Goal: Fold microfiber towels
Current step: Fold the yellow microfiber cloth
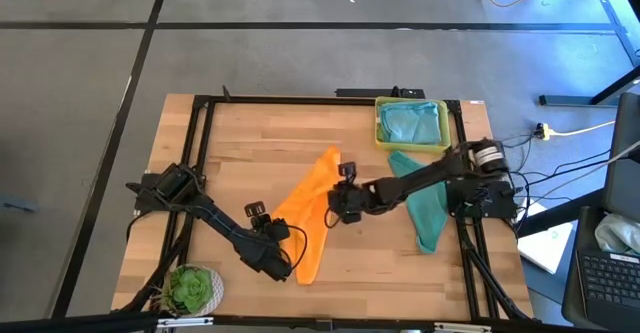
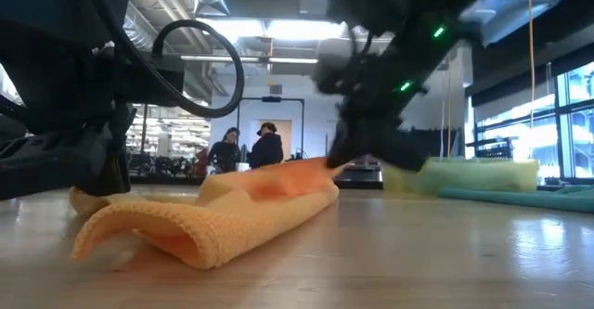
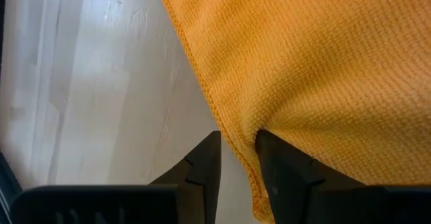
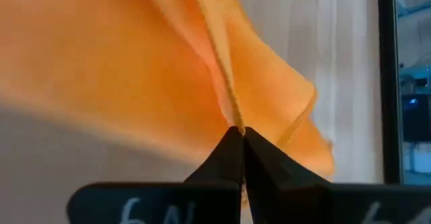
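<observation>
An orange microfiber towel (image 1: 312,213) lies bunched into a long strip at mid-table, running from far to near. My left gripper (image 1: 283,256) is part open at its near end, and my right gripper (image 1: 333,211) is shut on its right side about halfway along. A teal towel (image 1: 425,208) lies flat at the right. A light blue towel (image 1: 412,123) sits in the yellow tray (image 1: 380,123) at the far right. My left gripper has the towel's hemmed edge (image 3: 232,140) between its two parted fingers, slanting down from the table's left. That end of the towel (image 2: 102,212) rests low on the table. My right gripper pinches a raised ridge of the cloth (image 4: 229,113) at its shut fingertips, slanting down from the table's right. The pinched part (image 2: 320,168) stands a little above the table, and the cloth slopes down from it to the wood.
A small green potted plant (image 1: 190,288) stands at the near left corner. A black frame (image 1: 200,108) runs along the table's edges. Bare wood lies left of the orange towel. People stand in the room far behind the table (image 2: 246,147).
</observation>
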`<action>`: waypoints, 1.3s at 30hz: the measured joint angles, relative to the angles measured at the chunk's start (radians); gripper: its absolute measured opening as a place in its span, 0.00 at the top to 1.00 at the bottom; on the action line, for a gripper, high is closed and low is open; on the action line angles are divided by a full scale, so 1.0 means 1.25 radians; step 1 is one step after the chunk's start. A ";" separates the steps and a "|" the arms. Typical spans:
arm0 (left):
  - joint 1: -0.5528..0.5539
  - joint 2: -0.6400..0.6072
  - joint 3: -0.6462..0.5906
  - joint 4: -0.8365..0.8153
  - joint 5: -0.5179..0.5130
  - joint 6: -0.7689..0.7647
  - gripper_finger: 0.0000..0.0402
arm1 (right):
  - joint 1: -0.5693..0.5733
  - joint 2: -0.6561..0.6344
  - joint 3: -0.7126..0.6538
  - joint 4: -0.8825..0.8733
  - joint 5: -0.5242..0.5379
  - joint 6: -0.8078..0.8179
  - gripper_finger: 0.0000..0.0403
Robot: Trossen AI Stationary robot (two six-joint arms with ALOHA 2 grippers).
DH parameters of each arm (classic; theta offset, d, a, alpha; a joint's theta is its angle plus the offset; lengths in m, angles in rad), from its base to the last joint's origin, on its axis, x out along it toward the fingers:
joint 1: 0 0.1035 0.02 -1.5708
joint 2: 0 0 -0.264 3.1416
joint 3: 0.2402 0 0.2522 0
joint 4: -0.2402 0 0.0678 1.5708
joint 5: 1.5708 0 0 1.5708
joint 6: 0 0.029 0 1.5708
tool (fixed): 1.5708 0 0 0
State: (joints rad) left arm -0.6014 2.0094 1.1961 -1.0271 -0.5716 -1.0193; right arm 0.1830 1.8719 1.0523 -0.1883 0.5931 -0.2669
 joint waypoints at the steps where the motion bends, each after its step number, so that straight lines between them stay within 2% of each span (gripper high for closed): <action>1: 0.000 0.000 0.000 0.000 0.000 0.000 0.76 | 0.006 -0.021 0.000 -0.052 -0.005 0.024 0.98; 3: 0.000 0.000 0.000 0.000 0.001 0.000 0.76 | 0.018 -0.059 0.001 -0.156 -0.043 0.078 0.98; 7: 0.000 0.000 0.001 0.000 0.000 0.000 0.76 | 0.032 -0.095 0.000 -0.376 -0.187 0.207 0.99; 12: -0.003 0.000 0.001 -0.001 0.004 0.000 0.76 | 0.052 -0.097 -0.035 -0.593 -0.211 0.334 0.99; 17: -0.009 -0.001 0.002 -0.003 0.011 0.000 0.76 | 0.057 -0.097 -0.121 -0.619 -0.236 0.401 0.98; 20: -0.007 -0.002 0.003 -0.004 0.024 0.003 0.76 | 0.057 -0.099 -0.156 -0.639 -0.220 0.451 0.95; 27: -0.008 -0.003 0.003 -0.017 0.042 0.005 0.76 | 0.102 -0.118 -0.140 -0.774 -0.073 0.584 0.89; 33: -0.008 -0.003 0.003 -0.017 0.044 0.006 0.76 | 0.142 -0.207 -0.128 -0.679 -0.128 0.564 0.85; 39: -0.008 -0.002 0.009 -0.021 0.049 0.006 0.76 | 0.164 -0.304 -0.128 -0.662 -0.156 0.590 0.80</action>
State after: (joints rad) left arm -0.6113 2.0071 1.2069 -1.0537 -0.5099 -1.0113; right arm 0.3884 1.4913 0.8917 -1.0152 0.3975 0.4710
